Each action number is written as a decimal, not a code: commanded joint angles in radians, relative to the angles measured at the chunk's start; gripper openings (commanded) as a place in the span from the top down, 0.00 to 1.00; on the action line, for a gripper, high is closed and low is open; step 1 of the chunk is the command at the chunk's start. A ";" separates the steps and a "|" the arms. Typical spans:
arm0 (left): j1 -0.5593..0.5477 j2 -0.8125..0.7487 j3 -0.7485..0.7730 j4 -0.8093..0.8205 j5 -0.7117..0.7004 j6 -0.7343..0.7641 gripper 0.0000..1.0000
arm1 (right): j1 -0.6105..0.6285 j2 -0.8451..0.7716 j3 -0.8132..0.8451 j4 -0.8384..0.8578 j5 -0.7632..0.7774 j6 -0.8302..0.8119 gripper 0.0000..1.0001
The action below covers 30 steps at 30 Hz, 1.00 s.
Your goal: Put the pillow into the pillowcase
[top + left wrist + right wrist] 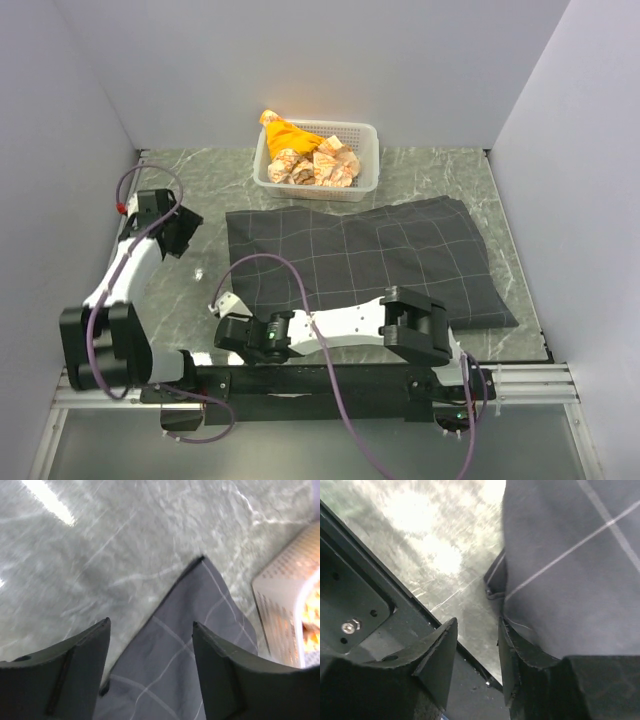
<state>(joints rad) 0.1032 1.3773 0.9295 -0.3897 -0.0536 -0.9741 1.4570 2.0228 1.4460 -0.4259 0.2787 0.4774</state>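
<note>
The pillowcase (370,265) lies flat on the table (440,175), long axis running left to right, with its left end by both arms. The left fingers (220,675), parted and empty, hover over its far corner. The right fingers (517,660), narrowly parted and gripping nothing, sit low just beside its near corner, arm folded across. The pillow is not visible; possibly it is inside.

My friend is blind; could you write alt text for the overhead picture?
A dark checked pillowcase lies flat on a marbled table; the left end effector is by its far left corner, the right end effector by its near one. Behind sits a white basket of cloths.
</note>
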 commanded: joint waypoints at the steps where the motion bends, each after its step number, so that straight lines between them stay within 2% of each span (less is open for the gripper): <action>1: -0.002 -0.144 -0.075 0.014 0.015 0.014 0.27 | -0.003 -0.122 0.019 0.010 0.088 -0.020 0.54; 5: -0.002 -0.265 -0.150 0.015 0.034 0.040 0.23 | -0.027 -0.096 0.057 0.000 0.085 -0.071 0.44; 7: 0.000 -0.325 -0.164 -0.001 0.040 0.055 0.20 | -0.044 -0.058 0.074 0.013 0.029 -0.098 0.41; 8: -0.002 -0.346 -0.176 -0.011 0.044 0.057 0.19 | -0.056 -0.050 0.071 0.028 0.010 -0.126 0.36; 16: -0.002 -0.550 -0.167 -0.089 0.093 0.109 0.14 | -0.161 0.066 0.126 0.059 -0.127 -0.175 0.36; 19: -0.002 -0.596 -0.153 -0.104 0.135 0.135 0.11 | -0.165 0.070 0.120 0.070 -0.157 -0.204 0.37; 22: 0.000 -0.641 -0.138 -0.103 0.210 0.155 0.12 | -0.172 0.079 0.137 0.058 -0.170 -0.214 0.49; 23: 0.000 -0.656 -0.144 -0.097 0.234 0.156 0.12 | -0.175 0.080 0.142 0.055 -0.171 -0.206 0.66; 26: 0.000 -0.718 -0.170 -0.068 0.336 0.182 0.14 | -0.207 0.048 0.117 0.062 -0.191 -0.177 0.88; 30: -0.007 -0.768 -0.222 -0.084 0.386 0.206 0.20 | -0.277 -0.079 0.041 0.108 -0.262 -0.134 0.93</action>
<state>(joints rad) 0.1032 0.6556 0.7475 -0.4885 0.2249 -0.8223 1.2564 2.0953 1.5215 -0.3702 0.0788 0.3046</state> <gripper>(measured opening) 0.822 0.082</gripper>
